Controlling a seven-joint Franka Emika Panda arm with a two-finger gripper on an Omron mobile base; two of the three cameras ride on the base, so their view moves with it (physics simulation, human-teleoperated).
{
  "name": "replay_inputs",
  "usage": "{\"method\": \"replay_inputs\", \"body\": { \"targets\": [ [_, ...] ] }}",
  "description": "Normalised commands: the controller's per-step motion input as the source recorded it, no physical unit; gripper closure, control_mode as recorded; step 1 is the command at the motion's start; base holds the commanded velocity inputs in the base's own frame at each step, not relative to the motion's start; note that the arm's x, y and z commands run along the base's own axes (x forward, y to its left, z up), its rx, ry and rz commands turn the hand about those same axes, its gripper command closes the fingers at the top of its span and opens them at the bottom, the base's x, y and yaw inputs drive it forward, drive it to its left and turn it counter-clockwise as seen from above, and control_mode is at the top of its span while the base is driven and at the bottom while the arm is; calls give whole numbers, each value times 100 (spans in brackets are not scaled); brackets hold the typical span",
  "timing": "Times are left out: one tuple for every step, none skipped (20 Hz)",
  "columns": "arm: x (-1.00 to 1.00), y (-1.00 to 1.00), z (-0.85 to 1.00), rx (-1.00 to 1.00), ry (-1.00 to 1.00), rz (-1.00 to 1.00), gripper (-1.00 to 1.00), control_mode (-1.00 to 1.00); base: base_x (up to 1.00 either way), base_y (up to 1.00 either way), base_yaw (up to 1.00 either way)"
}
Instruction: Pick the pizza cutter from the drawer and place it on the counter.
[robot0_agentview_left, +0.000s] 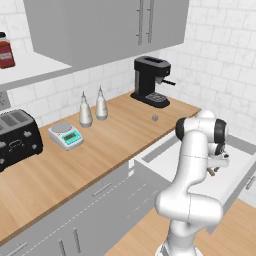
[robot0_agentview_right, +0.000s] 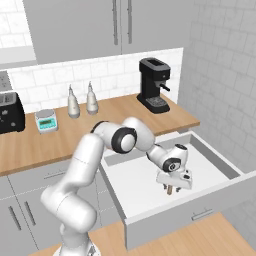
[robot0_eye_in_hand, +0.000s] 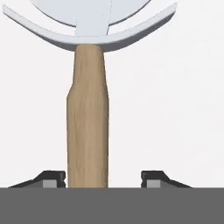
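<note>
You have one pizza cutter (robot0_eye_in_hand: 87, 131) to deal with, and it lies on the white floor of the drawer (robot0_agentview_right: 220, 167), which stands pulled out from under the worktop (robot0_agentview_left: 115, 140). In the hand view its tan handle runs straight up between the two dark fingertips (robot0_eye_in_hand: 51, 179), with the pale grey wheel at the top edge. The left tip sits right against the handle; the right tip stands clear of it with a gap. So the end effector (robot0_agentview_right: 170, 190) has its jaws apart around the handle, and you cannot count that as a grip.

From the right base view, you see the end effector pointing down into the drawer, low over its floor and near the middle. The left base view shows the arm bent over the drawer, with the end effector (robot0_agentview_left: 212, 171) tucked behind the forearm.

On the worktop, count one black coffee machine (robot0_agentview_left: 151, 80) at the far end, two pale bottles (robot0_agentview_left: 86, 111) standing side by side, one small kitchen scale (robot0_agentview_left: 66, 135) just to the left of them, one black toaster (robot0_agentview_left: 17, 137) at the left, and one tiny grey lump (robot0_agentview_left: 155, 118) near the coffee machine. One red jar (robot0_agentview_left: 6, 50) stands on the white wall shelf (robot0_agentview_left: 30, 67) above. The drawer front carries one slim bar handle (robot0_agentview_right: 202, 215).
</note>
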Motion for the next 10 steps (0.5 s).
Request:
{"method": "replay_inputs", "body": {
  "targets": [
    [4,-5,-30,0,0,0,100,-100,0,0,0],
    [1,-11,-18,0,0,0,100,-100,0,0,0],
    [0,-4,-10,0,0,0,100,-100,0,0,0],
    [0,-2,0,0,0,1,100,-100,0,0,0],
    [0,0,0,0,0,4,100,-100,0,0,0],
    [-9,-6,0,0,0,3,100,-100,0,0,0],
    [-16,-8,0,0,0,2,100,-100,0,0,0],
    [-21,-9,0,0,-1,1,100,-100,0,0,0],
    [-26,-7,6,0,-4,0,100,-100,0,0,0],
    [-24,-1,20,0,-7,0,100,-100,0,0,0]
  ]
}}
